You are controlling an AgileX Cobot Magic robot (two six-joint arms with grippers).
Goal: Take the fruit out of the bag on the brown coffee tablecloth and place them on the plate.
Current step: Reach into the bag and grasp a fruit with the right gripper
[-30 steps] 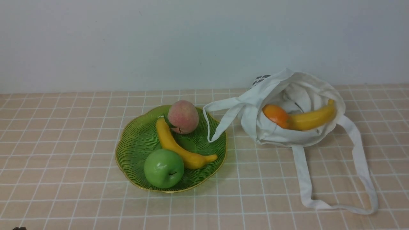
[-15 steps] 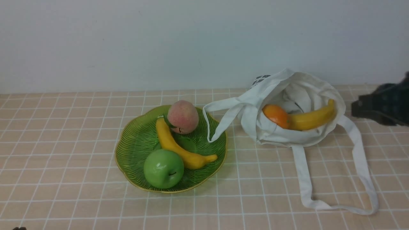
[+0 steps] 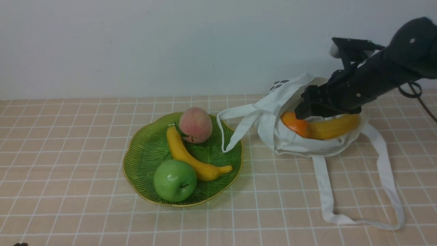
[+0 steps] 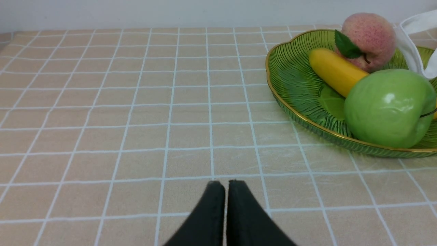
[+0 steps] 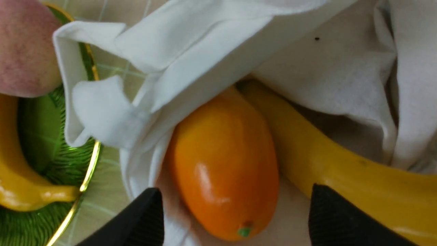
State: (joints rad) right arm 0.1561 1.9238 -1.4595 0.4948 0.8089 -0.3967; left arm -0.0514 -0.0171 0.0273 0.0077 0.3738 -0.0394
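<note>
My right fingers [image 5: 136, 222] are spread wide over the mango [image 5: 223, 164], which sits in the bag [image 3: 297, 145] at 3 o'clock of the plate [image 3: 141, 153]. I should drop w/o snagging the bag and pinch mid-belly. Left fingers [image 4: 211, 212] are pressed together, idle.

A plain lab-style tabletop setup: checked tablecloth [image 3: 68, 177] against a bare white wall [image 3: 136, 44].

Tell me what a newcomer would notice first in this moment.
The black right hand hangs open over the mouth of the white bag on the right, its fingers either side of the orange mango, which lies beside a yellow banana inside. Left of the bag, the green plate already holds a green apple, a peach and a second banana.
</note>
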